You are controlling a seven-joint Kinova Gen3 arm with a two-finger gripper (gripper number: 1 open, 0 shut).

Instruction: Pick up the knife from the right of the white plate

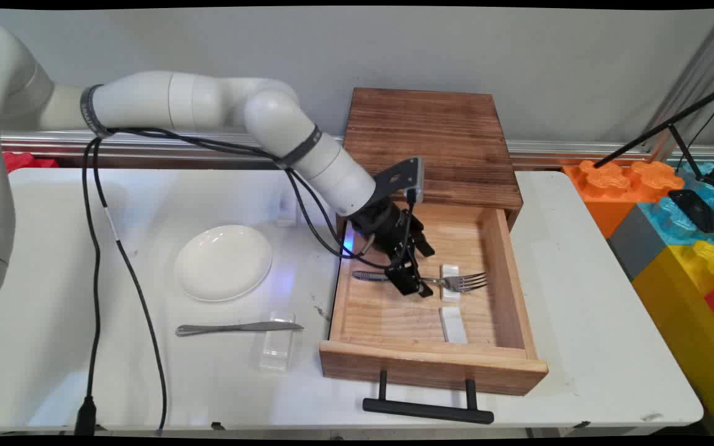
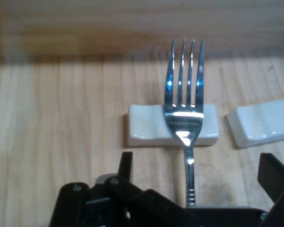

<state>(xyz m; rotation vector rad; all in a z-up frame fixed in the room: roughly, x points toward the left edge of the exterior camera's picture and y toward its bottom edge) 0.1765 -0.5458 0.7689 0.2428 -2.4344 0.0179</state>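
Black drawer handle nearest; inside, the fingers straddle the fork handle, spread apart.

fork: mid-handle hidden behind claw | hand view: handle end cut off at bottom edge

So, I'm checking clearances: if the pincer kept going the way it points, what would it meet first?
Probably the fork, whose handle runs between the open pincer; beyond it, the white rest and the drawer wall.
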